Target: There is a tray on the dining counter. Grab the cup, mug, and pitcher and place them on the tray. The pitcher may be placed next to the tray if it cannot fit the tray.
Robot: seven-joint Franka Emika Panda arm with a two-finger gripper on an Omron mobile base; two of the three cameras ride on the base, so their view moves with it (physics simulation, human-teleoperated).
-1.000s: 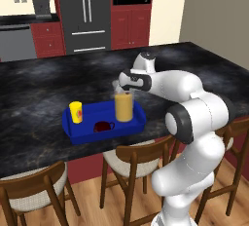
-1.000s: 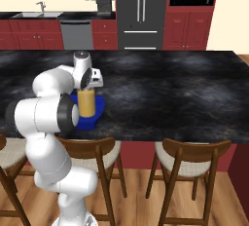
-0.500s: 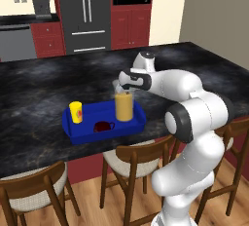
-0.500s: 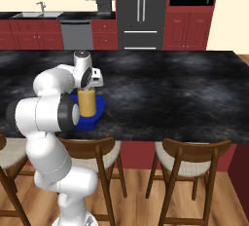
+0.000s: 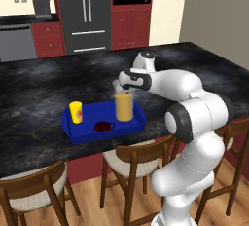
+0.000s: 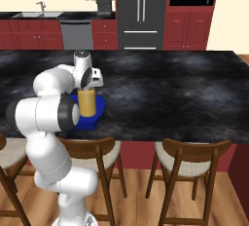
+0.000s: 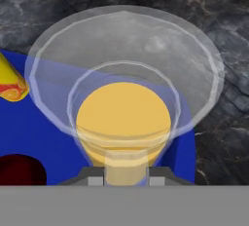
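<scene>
Jaws (image 7: 126, 177) clamped on the handle of the pitcher (image 5: 124, 104), which stands upright, long axis vertical, at the right end of the blue tray (image 5: 85, 136) on the bench (image 5: 34, 93). Orange liquid fills its lower part. The tray holds three vessels: one pitcher, one yellow cup (image 5: 75, 112), one dark red mug (image 5: 102, 126).

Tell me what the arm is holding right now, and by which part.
The pitcher, gripped at its handle: in the hand view the fingers straddle the handle. It stands in the tray.
</scene>
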